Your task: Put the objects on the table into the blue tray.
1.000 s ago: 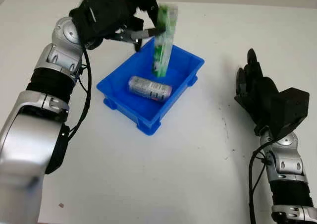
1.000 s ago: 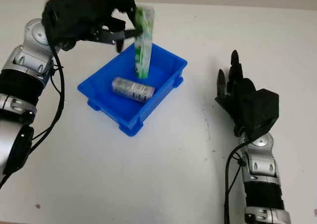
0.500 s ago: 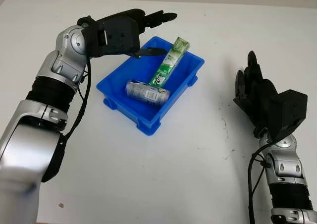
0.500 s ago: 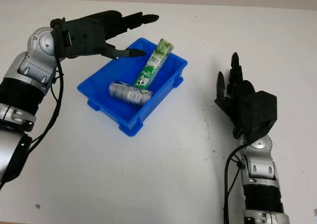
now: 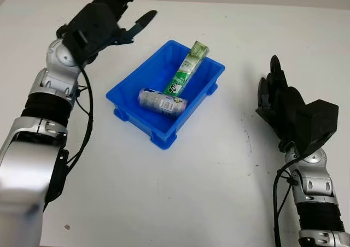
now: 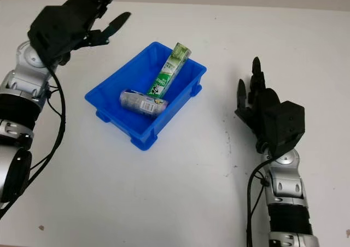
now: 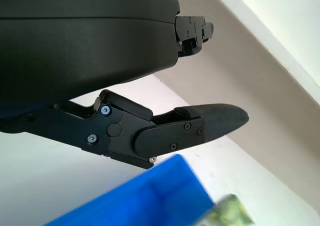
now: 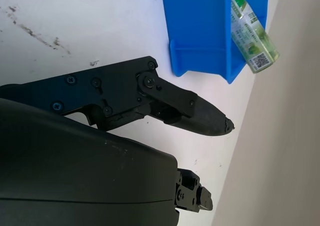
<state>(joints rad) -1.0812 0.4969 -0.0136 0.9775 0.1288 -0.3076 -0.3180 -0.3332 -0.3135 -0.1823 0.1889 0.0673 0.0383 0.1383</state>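
Blue tray (image 5: 127, 86) holds a green tube (image 5: 185, 71) and a can (image 5: 162, 100). Left hand (image 5: 101, 20) released, empty, beside the tray; right hand (image 5: 284, 107) empty, apart. Counter (image 5: 180, 192) looks bare, so the task seems finished; next, park the arms.

Green tube (image 5: 184, 73) propped on silver can (image 5: 162, 100), both inside blue tray (image 5: 128, 85).

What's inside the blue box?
Inside the blue tray there's a silver can lying on its side and a green tube leaning over it onto the tray's far rim. The tray floor under the can is covered.
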